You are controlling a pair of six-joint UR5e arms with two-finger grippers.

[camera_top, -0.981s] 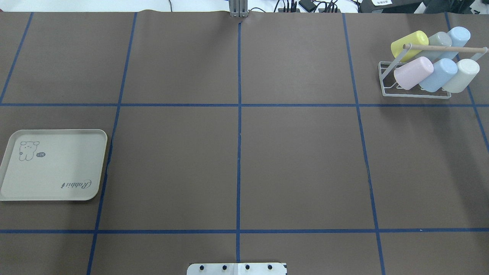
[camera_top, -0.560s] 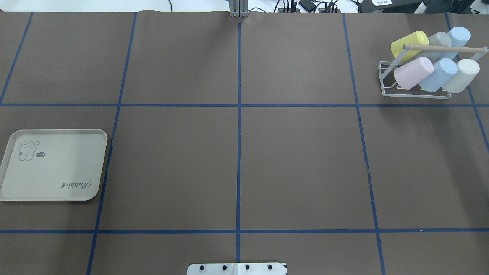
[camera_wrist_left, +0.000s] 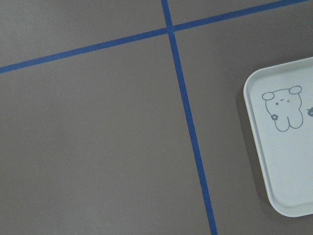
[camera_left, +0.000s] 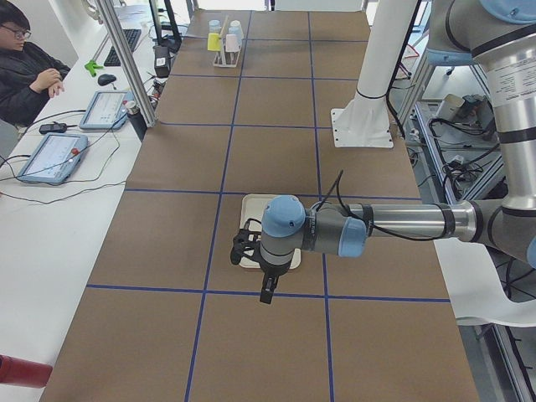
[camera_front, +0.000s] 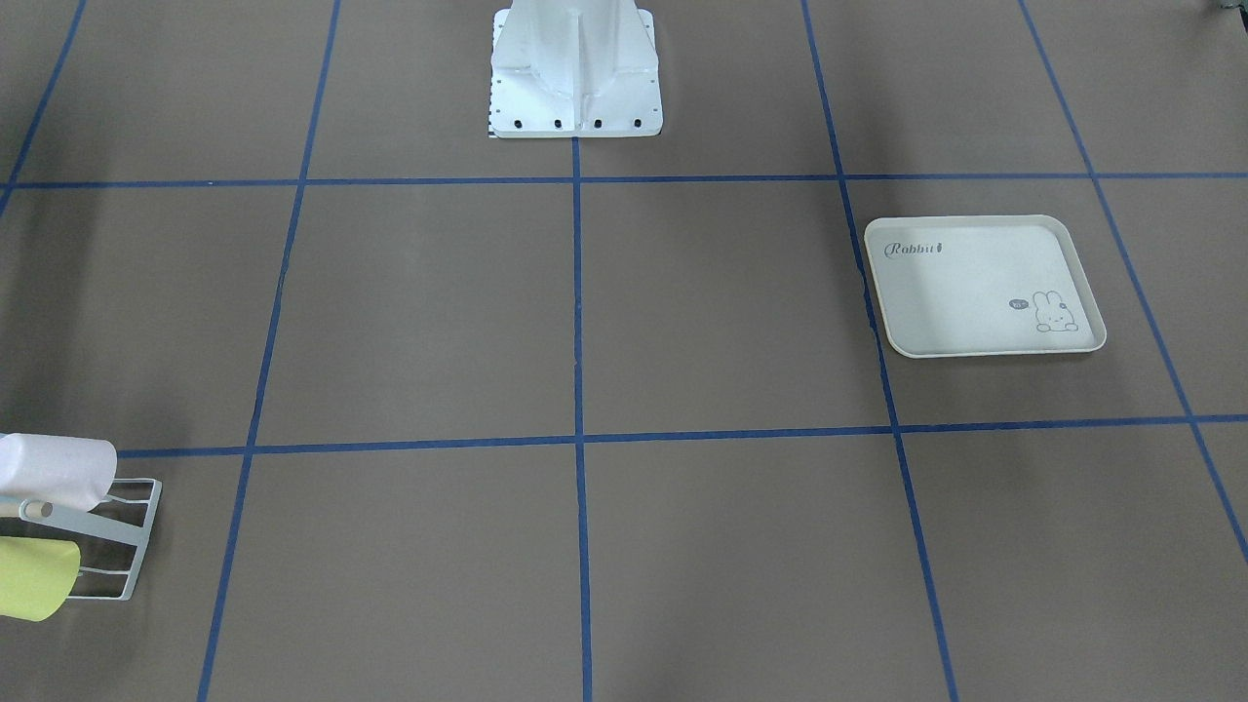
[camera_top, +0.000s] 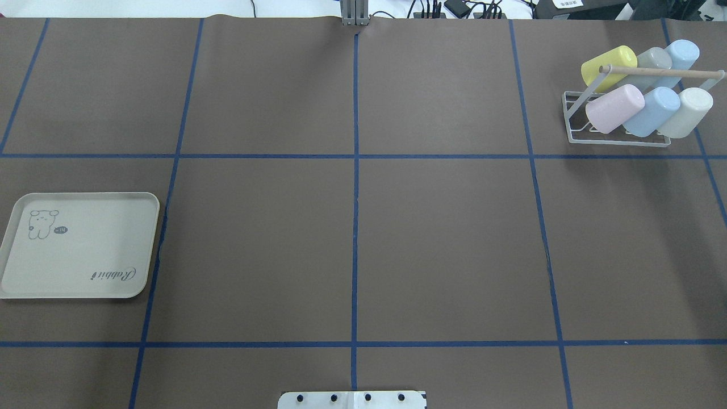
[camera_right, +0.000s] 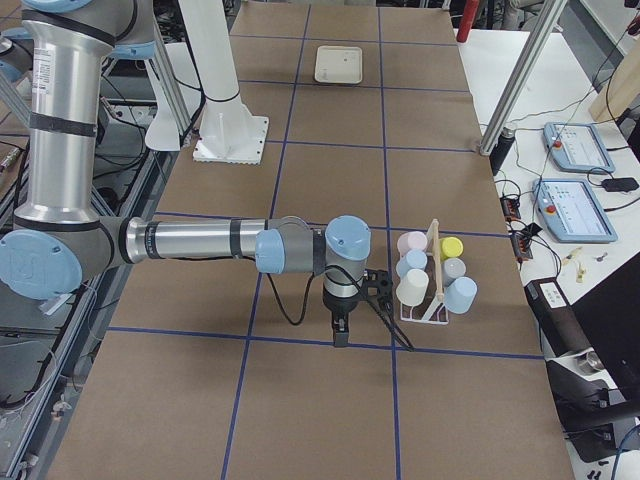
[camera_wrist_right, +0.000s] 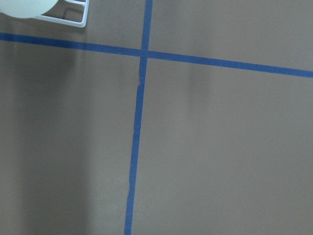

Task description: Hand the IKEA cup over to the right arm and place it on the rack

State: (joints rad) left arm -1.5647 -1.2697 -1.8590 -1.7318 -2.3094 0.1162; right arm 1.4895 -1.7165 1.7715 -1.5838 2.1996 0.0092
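The white wire rack (camera_top: pixel 619 142) stands at the far right of the table and carries several IKEA cups, among them a pink one (camera_top: pixel 614 108) and a yellow one (camera_top: pixel 609 63), under a wooden rod (camera_top: pixel 661 72). Every cup I see sits on the rack (camera_right: pixel 435 305). The right arm's gripper (camera_right: pixel 341 334) hangs pointing down just beside the rack; I cannot tell if it is open or shut. My left gripper (camera_left: pixel 267 295) hangs above the near edge of the cream tray (camera_left: pixel 249 209); its state cannot be told either. A rack corner (camera_wrist_right: pixel 73 19) shows in the right wrist view.
The cream rabbit-printed tray (camera_top: pixel 79 244) lies at the left edge of the brown, blue-taped table. The white robot base (camera_front: pixel 575 73) stands at the middle of the near side. A person (camera_left: pixel 33 71) sits at a side bench with tablets (camera_left: pixel 52 157).
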